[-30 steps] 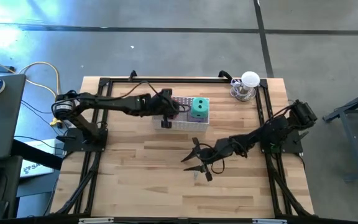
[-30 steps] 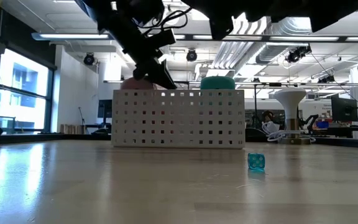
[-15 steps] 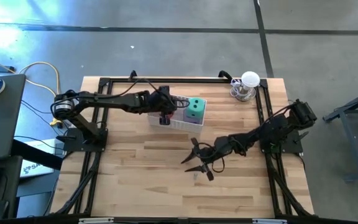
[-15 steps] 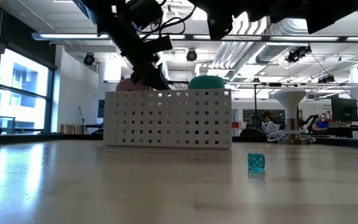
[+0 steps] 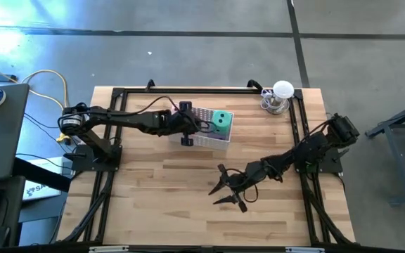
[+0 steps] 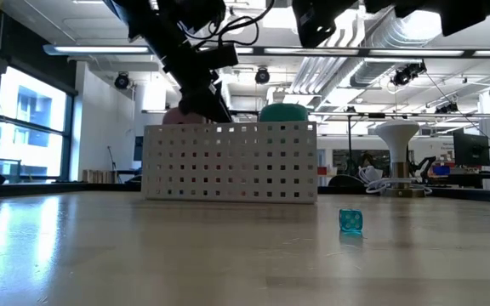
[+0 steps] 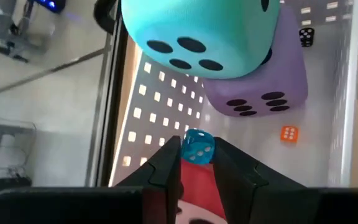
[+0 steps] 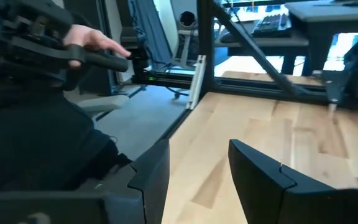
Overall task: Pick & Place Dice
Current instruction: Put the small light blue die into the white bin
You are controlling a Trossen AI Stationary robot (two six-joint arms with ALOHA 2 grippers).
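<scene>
The white perforated basket [image 5: 204,135] [image 6: 230,161] stands on the far middle of the table. It holds the green die [image 5: 221,120] [image 7: 197,31], which rests on the purple die [image 7: 263,87]. The red die [image 7: 194,193] lies below my left fingers, and the pink die [image 6: 179,117] shows above the rim. My left gripper [image 7: 196,155] [image 5: 192,128] hangs over the basket's left part, shut on a small clear blue die [image 7: 198,147]. My right gripper [image 5: 221,188] [image 8: 197,171] is open above the table's near middle. My left gripper pinches the small blue die by two opposite faces [image 7: 198,147] between its fingertips, only at their free ends. The fingers point down into the basket from above. The die is lifted clear, above the red die.
Another small blue die [image 6: 350,221] lies on the table in front of the basket. A small orange die [image 7: 289,133] and a small black die [image 7: 306,36] lie on the basket floor. A white lamp-like thing [image 5: 280,95] stands at the far right corner. A person's hand [image 8: 95,43] shows beyond the table.
The basket has slid a little toward the table's left edge and turned slightly, with my left gripper over it hardly moving. My right gripper has shifted a little toward the near edge, still open.
</scene>
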